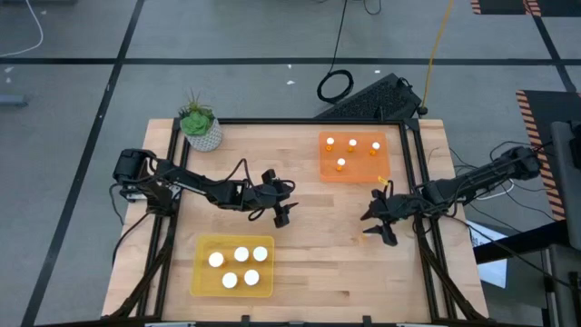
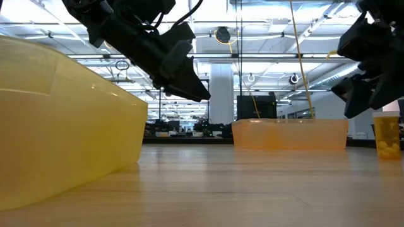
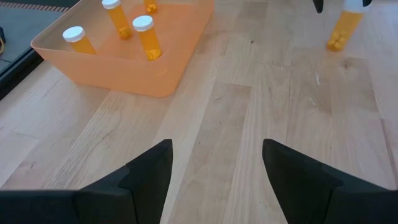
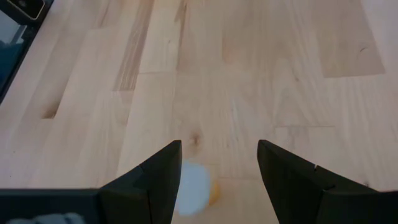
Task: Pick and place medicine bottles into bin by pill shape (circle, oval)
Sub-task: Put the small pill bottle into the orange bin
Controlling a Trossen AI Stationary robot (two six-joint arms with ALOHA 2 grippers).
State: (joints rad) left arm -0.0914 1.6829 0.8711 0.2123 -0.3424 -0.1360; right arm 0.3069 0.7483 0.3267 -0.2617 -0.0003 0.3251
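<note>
Desk centre (image 1: 318,227): bare wood, open passage.
Obstacles: orange tray (image 1: 356,157) far side; yellow tray (image 1: 232,266) near side; plant pot (image 1: 201,127) at corner; lone bottle (image 3: 343,30) beneath right hand (image 1: 379,221).

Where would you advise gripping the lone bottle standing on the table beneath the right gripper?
Grip the bottle around its orange body just under the white cap, coming straight down. It stands upright, apart from the orange tray, and the right gripper already hovers above it with fingers open.
</note>
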